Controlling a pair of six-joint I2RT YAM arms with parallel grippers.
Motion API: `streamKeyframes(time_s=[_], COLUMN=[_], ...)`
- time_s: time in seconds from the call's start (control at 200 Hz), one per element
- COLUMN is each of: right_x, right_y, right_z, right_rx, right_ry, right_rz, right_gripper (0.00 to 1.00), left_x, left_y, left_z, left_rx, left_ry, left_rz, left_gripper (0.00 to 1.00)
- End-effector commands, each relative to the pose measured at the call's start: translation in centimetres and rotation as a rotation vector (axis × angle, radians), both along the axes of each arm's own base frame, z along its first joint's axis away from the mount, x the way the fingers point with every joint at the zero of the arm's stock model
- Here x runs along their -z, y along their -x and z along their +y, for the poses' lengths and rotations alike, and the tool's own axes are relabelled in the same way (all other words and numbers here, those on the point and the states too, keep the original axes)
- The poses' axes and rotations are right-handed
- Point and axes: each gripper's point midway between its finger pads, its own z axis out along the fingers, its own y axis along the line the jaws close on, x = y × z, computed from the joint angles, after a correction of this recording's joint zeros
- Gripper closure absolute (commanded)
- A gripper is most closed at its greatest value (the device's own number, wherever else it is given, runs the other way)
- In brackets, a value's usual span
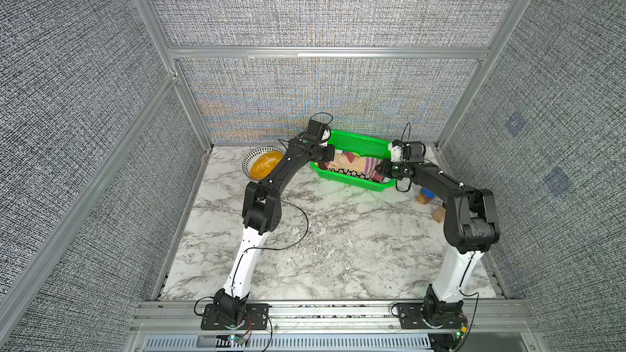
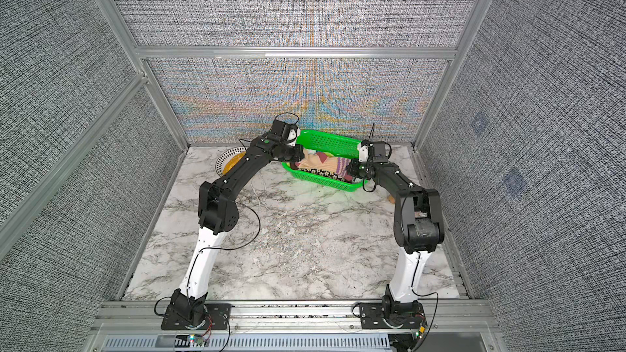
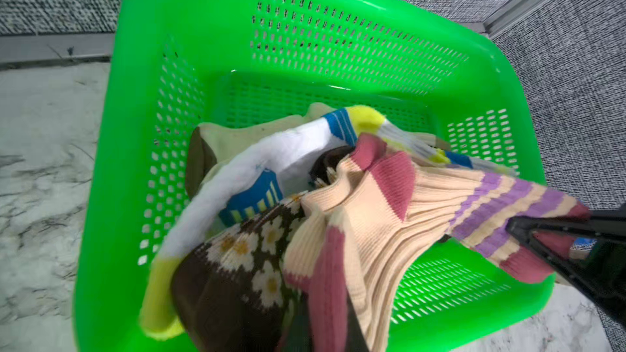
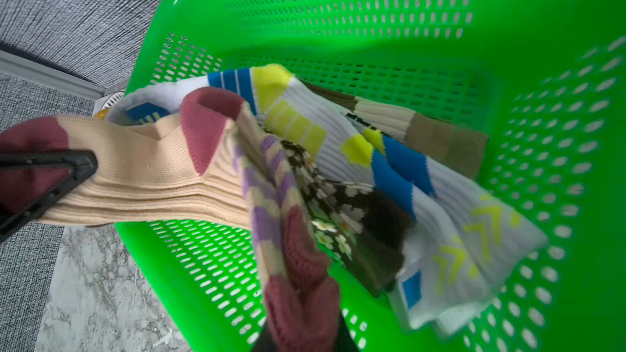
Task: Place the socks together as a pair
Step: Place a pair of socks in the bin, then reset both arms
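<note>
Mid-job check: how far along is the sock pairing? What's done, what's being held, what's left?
Done: white-and-lime socks, a daisy-print sock and a cream sock already lie in the green basket. In hand: the maroon-peach sock is stretched between the left gripper and right gripper over the basket. Left: let it go there; whether those inside sit matched I cannot tell.

A bright green plastic basket with slotted walls sits under my left gripper and my right gripper. It rests on the white marbled worktop, near the grey woven back wall. Out past my left gripper, near the basket, a white slotted bowl holds an orange-yellow lump. Behind my right gripper, a blue-capped tan piece and a plain tan piece stand on the worktop; what they are I cannot tell.
</note>
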Motion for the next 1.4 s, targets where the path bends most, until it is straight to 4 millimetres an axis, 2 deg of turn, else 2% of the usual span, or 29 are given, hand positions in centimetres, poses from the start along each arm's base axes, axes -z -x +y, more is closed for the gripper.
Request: streamKeyframes(time_s=[0.0,0.04,0.11,0.13,0.14,0.15,0.2,0.235,0.27,0.275,0.28,0.305,0.345,0.365,0.395,0.4,0.46,0.54,0.56,0.595,0.71,0.796,0.906,1.026,1.066,1.131,1.221,1.301,1.396], right_x=[-1.6,-2.6,-4.8,-5.5,-5.8,-6.1,-7.2,-8.0,-8.5,-8.6,-8.6,-8.8,-8.9,-9.0,-8.7,-8.6,-7.6,-6.5,-5.2,-4.7,-4.1,-3.9,-2.9,-1.2,-0.4,-0.6,-0.2,-0.4,-0.3], right_y=[0.1,0.5,1.6,1.9,2.1,2.3,3.3,4.1,5.0,5.1,5.2,5.8,6.8,7.2,8.0,8.1,9.4,11.0,11.8,12.4,13.8,14.6,14.5,14.8,15.1,15.6,15.0,14.9,14.8], right_z=[-0.2,-0.3,-0.5,-0.7,-0.7,-0.8,-1.2,-1.5,-1.8,-1.9,-1.9,-2.3,-3.0,-3.5,-4.4,-4.5,-6.6,-9.4,-10.0,-10.9,-11.3,-11.7,-11.9,-11.9,-11.9,-11.6,-11.5,-11.2,-11.2], right_rx=[-0.024,-0.021,-0.017,-0.013,-0.01,-0.006,0.008,0.016,0.025,0.028,0.029,0.04,0.067,0.087,0.121,0.127,0.221,0.34,0.362,0.397,0.394,0.415,0.427,0.439,0.438,0.427,0.409,0.395,0.392], right_ry=[0.008,0.017,0.026,0.031,0.032,0.036,0.05,0.061,0.078,0.081,0.085,0.101,0.138,0.158,0.194,0.2,0.269,0.372,0.402,0.438,0.502,0.529,0.548,0.512,0.508,0.504,0.5,0.505,0.508], right_rz=[-0.023,-0.039,-0.084,-0.097,-0.103,-0.109,-0.129,-0.147,-0.163,-0.167,-0.171,-0.187,-0.208,-0.223,-0.238,-0.24,-0.27,-0.304,-0.293,-0.325,-0.513,-0.613,-0.67,-0.706,-0.707,-0.739,-0.704,-0.72,-0.714], right_gripper=[0.55,0.44,0.32,0.3,0.28,0.26,0.09,0.03,0.02,0.02,0.02,0.02,0.02,0.02,0.02,0.02,0.02,0.02,0.02,0.02,0.02,0.02,0.02,0.02,0.02,0.02,0.02,0.02,0.02], left_x=[-1.4,-2.7,-5.5,-6.7,-7.2,-7.7,-10.3,-11.7,-13.2,-14.0,-13.5,-14.8,-15.5,-16.5,-16.9,-16.1,-15.9,-13.6,-13.0,-11.7,-7.8,-5.7,-3.8,-0.6,0.4,1.7,4.2,4.5,4.9], left_y=[0.2,0.4,1.0,1.2,1.4,1.5,2.5,3.5,4.6,5.0,4.9,5.9,7.3,8.1,9.4,9.4,11.4,14.2,14.9,16.0,18.5,19.5,18.8,17.7,17.3,16.9,15.9,14.5,14.6], left_z=[-0.1,0.1,0.7,0.9,1.0,1.2,2.3,3.1,4.3,4.6,4.6,5.6,7.5,8.7,10.8,11.0,14.9,20.4,21.8,24.2,31.1,34.5,35.9,37.1,36.9,36.5,35.5,35.8,36.2], left_rx=[0.028,0.022,0.006,-0.001,-0.004,-0.007,-0.026,-0.041,-0.063,-0.066,-0.068,-0.089,-0.133,-0.171,-0.239,-0.25,-0.36,-0.495,-0.528,-0.596,-0.775,-0.854,-0.826,-0.792,-0.76,-0.736,-0.662,-0.688,-0.67], left_ry=[0.016,0.025,0.044,0.053,0.057,0.059,0.066,0.064,0.061,0.067,0.061,0.063,0.042,0.04,0.021,0.01,-0.05,-0.18,-0.211,-0.263,-0.389,-0.467,-0.488,-0.534,-0.532,-0.468,-0.445,-0.437,-0.428], left_rz=[-0.028,-0.045,-0.091,-0.113,-0.122,-0.129,-0.174,-0.197,-0.226,-0.24,-0.234,-0.265,-0.301,-0.333,-0.358,-0.349,-0.423,-0.488,-0.499,-0.516,-0.588,-0.63,-0.692,-0.643,-0.643,-0.665,-0.646,-0.627,-0.571], left_gripper=[0.69,0.54,0.36,0.2,0.06,0.02,0.01,0.01,0.01,0.01,0.01,0.01,0.01,0.01,0.01,0.01,0.01,0.01,0.01,0.01,0.01,0.01,0.01,0.01,0.01,0.01,0.01,0.01,0.01])
